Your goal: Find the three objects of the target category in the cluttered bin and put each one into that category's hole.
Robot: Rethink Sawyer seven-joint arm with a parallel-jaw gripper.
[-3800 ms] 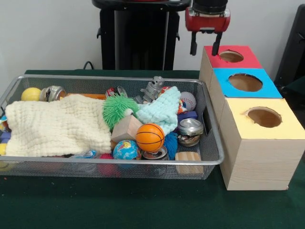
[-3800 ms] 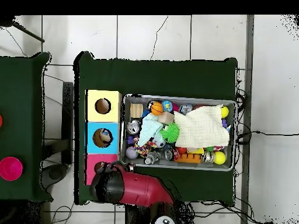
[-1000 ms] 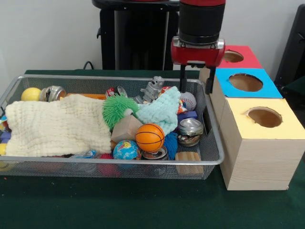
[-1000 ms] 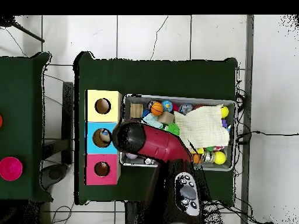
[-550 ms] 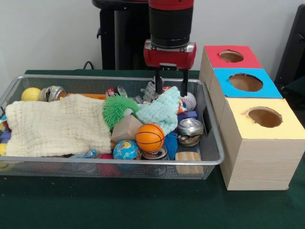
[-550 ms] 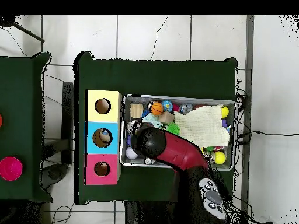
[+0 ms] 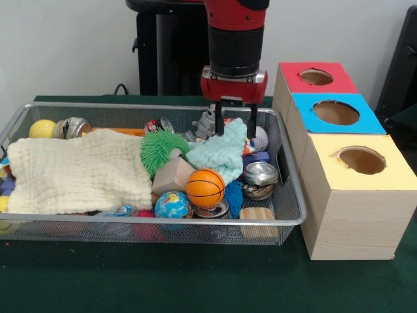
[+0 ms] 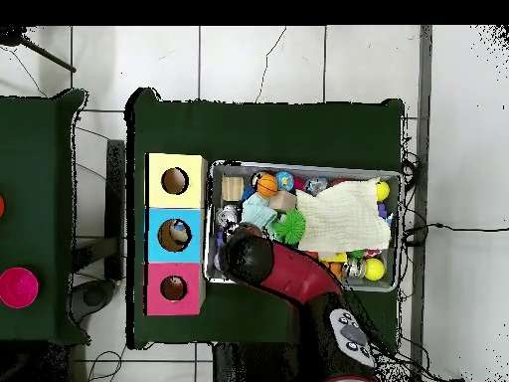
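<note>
Three holes sit in a row of boxes on the right in the front view: a red box (image 7: 316, 77) at the back, a blue box (image 7: 335, 112) in the middle and a yellow box (image 7: 360, 160) nearest. Beside them a wire bin (image 7: 287, 202) stands on the green bench (image 7: 195, 280), full of toys and other things. The gripper (image 7: 234, 128) hangs down over the back right part of the bin, its two black fingers (image 7: 219, 124) apart, one on each side of the top of a pale green cloth (image 7: 221, 151). A grey toy robot (image 7: 207, 122) lies just left of the fingers and a baseball (image 7: 260, 137) just right of them. In front of the cloth are a small basketball (image 7: 205, 188), a wooden block (image 7: 172, 175), a globe ball (image 7: 172, 205) and a metal can (image 7: 260, 176). A spiky green ball (image 7: 161, 147) sits near the middle, a big cream cloth (image 7: 78, 173) covers the left side, and a yellow ball (image 7: 42, 128) lies in the far left corner. From overhead, the red arm (image 8: 288, 279) covers the bin's lower left part, so the gripper is hidden there. The blue box (image 8: 176, 235) has something inside its hole, but it is too small to tell what.
</note>
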